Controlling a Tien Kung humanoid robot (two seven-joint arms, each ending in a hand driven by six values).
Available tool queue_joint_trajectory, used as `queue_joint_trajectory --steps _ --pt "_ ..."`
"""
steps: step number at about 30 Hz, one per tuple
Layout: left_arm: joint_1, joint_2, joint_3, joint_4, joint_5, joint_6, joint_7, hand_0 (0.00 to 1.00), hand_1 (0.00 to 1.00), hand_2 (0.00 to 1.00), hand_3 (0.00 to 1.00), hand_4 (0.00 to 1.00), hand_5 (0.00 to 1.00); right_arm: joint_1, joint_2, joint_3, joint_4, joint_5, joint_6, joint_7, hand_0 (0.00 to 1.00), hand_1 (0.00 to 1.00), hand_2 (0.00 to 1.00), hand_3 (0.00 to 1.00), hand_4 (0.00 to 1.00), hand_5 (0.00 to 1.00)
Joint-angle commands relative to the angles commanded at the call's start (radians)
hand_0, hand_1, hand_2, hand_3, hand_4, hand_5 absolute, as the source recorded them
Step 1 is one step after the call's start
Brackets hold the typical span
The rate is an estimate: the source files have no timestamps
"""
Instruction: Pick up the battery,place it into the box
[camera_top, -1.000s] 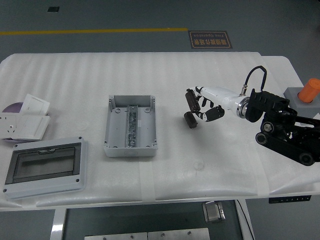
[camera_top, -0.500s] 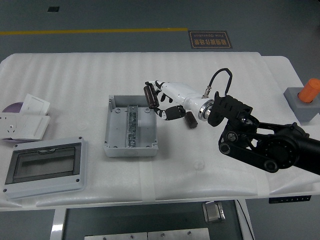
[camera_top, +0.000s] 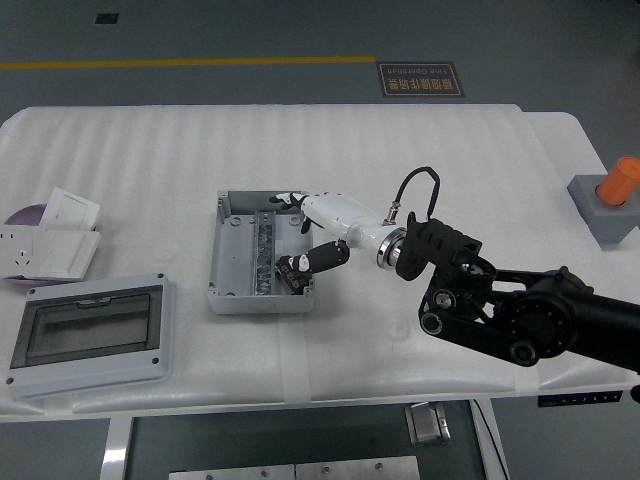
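The grey open box (camera_top: 228, 262) sits left of the table's middle, with a metal rail (camera_top: 264, 250) along its centre. My right hand (camera_top: 300, 235), white and black, reaches in from the right and is over the box's right half. A small dark shape (camera_top: 292, 274) lies at the hand's lower tip near the box's front right corner; I cannot tell if it is the battery. The second battery that lay on the table to the right of the box is hidden behind my wrist (camera_top: 385, 245).
A grey cover with a clear window (camera_top: 90, 330) lies at the front left. White socket parts (camera_top: 45, 245) lie at the left edge. An orange cylinder on a grey block (camera_top: 610, 200) stands at the right edge. My black forearm (camera_top: 520, 315) spans the right front.
My right hand has moved left with the battery, from right of the box to over the box's right half. The arm followed to the left.
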Motion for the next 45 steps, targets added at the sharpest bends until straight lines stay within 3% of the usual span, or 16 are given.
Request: queue_joint_trajectory --steps 4,9,14,18,23,45 --pt "0.0 -0.002 0.0 0.0 -0.002 -0.001 0.0 0.625 0.666 0.598 0.606 0.648 0.308 0.001 -0.063 0.035 0.008 -0.028 0.013 -0.003 0.937 0.587 0.902 0.943 0.791 0.355" --pt "0.005 -0.003 0.006 0.003 -0.008 -0.006 0.003 0.625 0.666 0.598 0.606 0.64 0.297 0.002 -0.154 0.051 -0.02 -0.072 0.072 -0.019 0.907 0.585 0.89 0.935 0.787 0.353" --pt "0.008 -0.002 0.016 0.005 -0.015 -0.011 0.007 0.625 0.666 0.598 0.606 0.64 0.297 0.011 -0.195 0.006 -0.086 -0.089 0.134 -0.012 0.907 0.585 0.89 0.935 0.787 0.353" --pt "0.005 0.002 0.02 0.003 -0.016 -0.009 0.006 0.625 0.667 0.597 0.605 0.635 0.292 0.02 -0.196 -0.043 -0.15 -0.095 0.172 -0.006 0.902 0.585 0.894 0.935 0.779 0.341" --pt "0.001 0.004 0.02 0.002 -0.012 -0.008 0.006 0.625 0.667 0.597 0.605 0.635 0.289 0.03 -0.185 -0.077 -0.179 -0.095 0.186 -0.001 0.898 0.585 0.892 0.933 0.774 0.335" --pt "-0.013 0.004 0.037 0.004 0.001 -0.014 0.003 0.626 0.666 0.596 0.604 0.633 0.285 0.072 -0.128 -0.136 -0.217 -0.078 0.173 0.009 0.882 0.583 0.876 0.928 0.757 0.316"
